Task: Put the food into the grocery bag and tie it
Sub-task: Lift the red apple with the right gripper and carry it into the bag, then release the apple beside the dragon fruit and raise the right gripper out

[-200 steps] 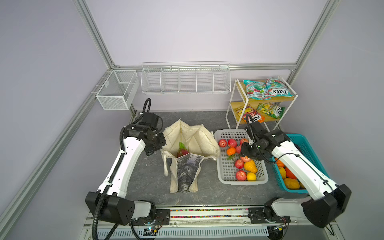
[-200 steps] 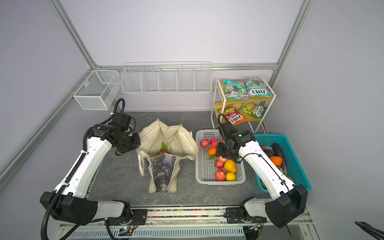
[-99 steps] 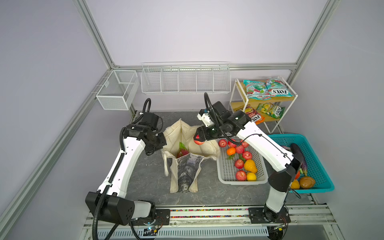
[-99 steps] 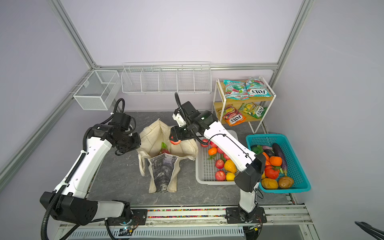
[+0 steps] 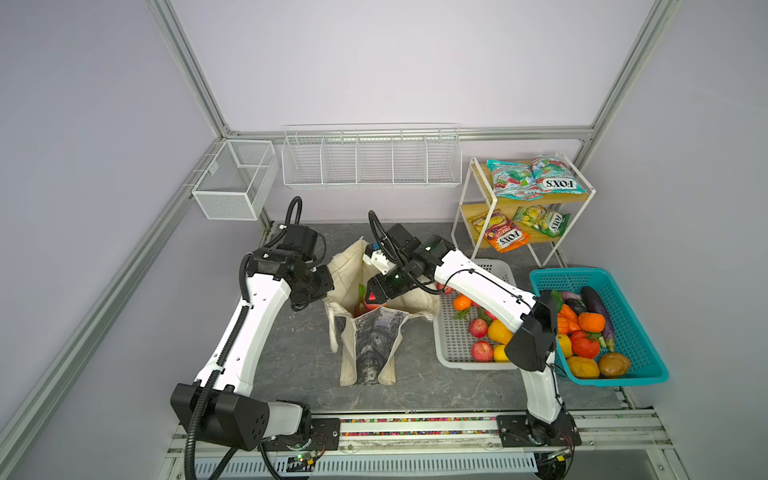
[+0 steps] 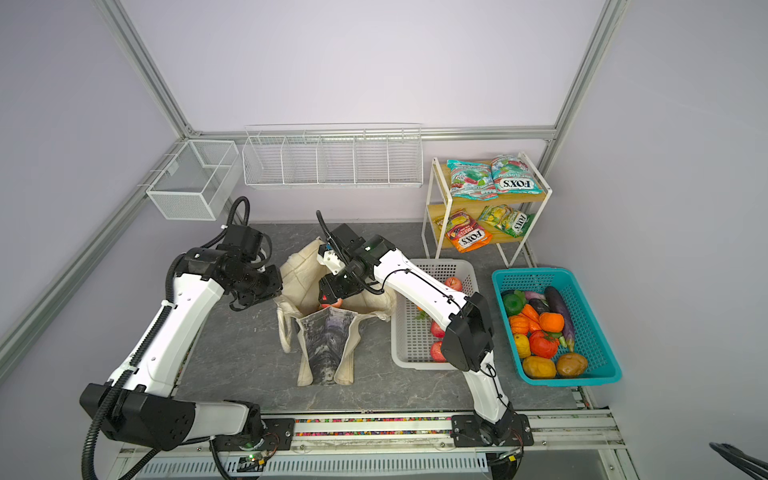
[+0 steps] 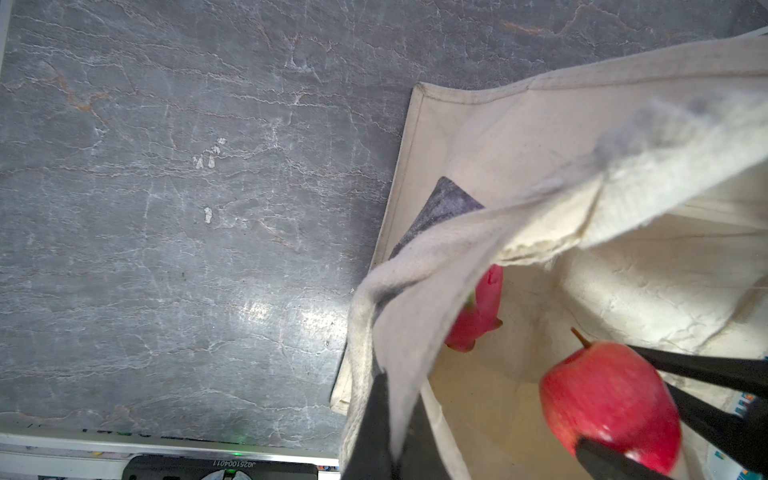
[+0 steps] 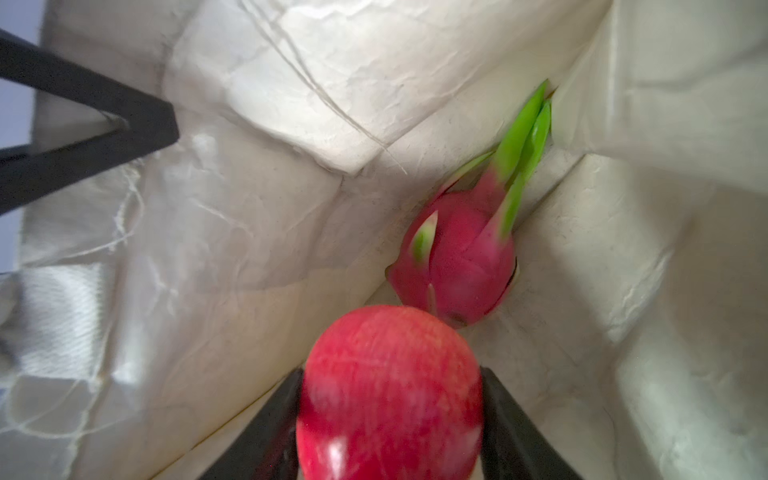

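Plainly the step in hand is lowering a red apple (image 7: 609, 401) into the grocery bag (image 5: 347, 266). The right pincer (image 8: 390, 419) is clamped on the apple, a finger on each flank, and hangs in the bag's open mouth, above its floor. The left pincer (image 7: 390, 432) is pressed together on the bag's rim, on the side away from the white basket (image 5: 453, 345), holding the mouth agape. A dragon fruit (image 8: 457, 257) already lies inside the bag, tucked into a bottom corner.

To do this well, the right arm would best go a little deeper before parting its fingers, so the apple settles rather than bounces. The bare cloth beside the dragon fruit looks a better landing spot than its top. The left grip ought to last until the right pincer is out; should the rim slacken, the soft canvas may fold over the fingers. Loose threads (image 8: 332, 104) hang from the bag's inner seams, so a straight upward withdrawal seems safest.

The bag stands on a grey, stone-patterned worktop (image 5: 299, 345). Just beside the bag, on the right arm's side, the white basket holds further fruit (image 5: 482, 351); beyond it sits a teal basket (image 5: 623, 299) of vegetables (image 5: 590, 322). Behind that side of the bag a small rack (image 5: 540, 198) carries FOX'S packets (image 5: 559, 178), and wire bins (image 5: 370, 160) hang on the pale lilac wall (image 5: 374, 62) behind the bag.
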